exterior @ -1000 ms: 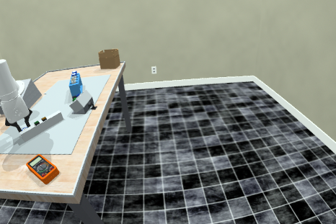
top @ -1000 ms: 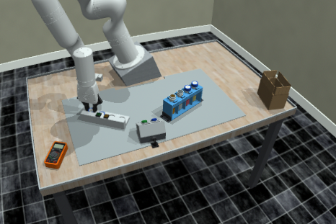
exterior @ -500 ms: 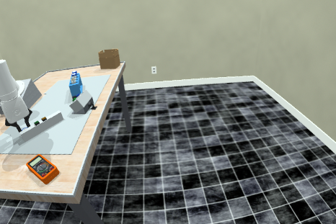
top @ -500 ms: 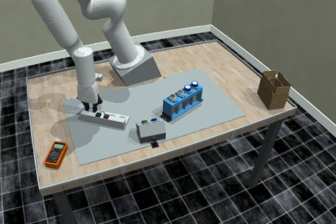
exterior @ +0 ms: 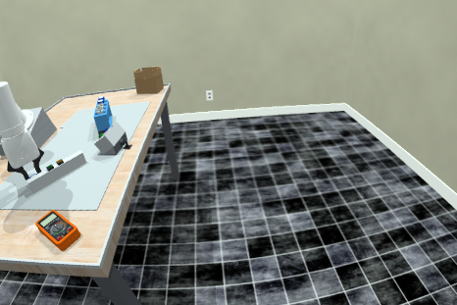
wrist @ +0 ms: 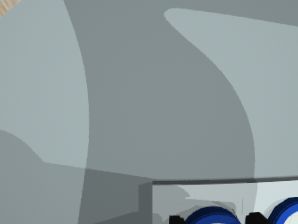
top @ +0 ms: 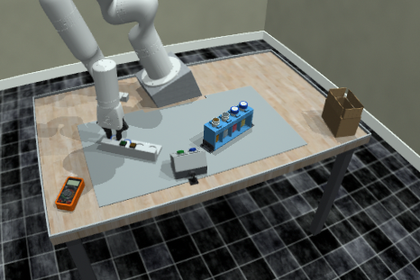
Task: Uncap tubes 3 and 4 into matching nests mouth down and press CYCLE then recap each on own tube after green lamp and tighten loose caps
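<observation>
Wrist view shows the pincer [top: 114, 137] [exterior: 33, 175] [wrist: 215, 219] shut on the tube 4 cap [top: 112, 138] [exterior: 32, 177] [wrist: 206, 212], at its nest in the cap tray [top: 144, 151] [exterior: 59, 176] [wrist: 170, 200]. Putting that cap down looks like the job now. Next, it should sit flat, let go and lift, then push the blue CYCLE key [top: 193, 149] [exterior: 105, 131], just below the middle of the top view.

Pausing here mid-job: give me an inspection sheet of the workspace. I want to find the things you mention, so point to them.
Surface: grey mat [top: 135, 185] [exterior: 93, 182] [wrist: 125, 100] flat on the wooden table [top: 234, 66] [exterior: 83, 251].
Job's things: blue rack [top: 210, 137] [exterior: 103, 123] has two open tubes, two capped; one blue cap [top: 128, 140] [wrist: 291, 212] in the cap tray [top: 146, 153] [exterior: 59, 175] [wrist: 165, 200], another in the pincer.
Clutter: orange multimeter [top: 69, 194] [exterior: 58, 228]; open cardboard box [top: 342, 120] [exterior: 148, 81].
Pincer [top: 114, 138] [exterior: 34, 175] [wrist: 215, 220]: shut on a blue cap [wrist: 212, 216], at the tray's end.
Cables: nothing seen.
Surroundings: dark tiled floor [top: 225, 235] [exterior: 294, 207]; wall outlet [exterior: 209, 95], nothing plugged in.
</observation>
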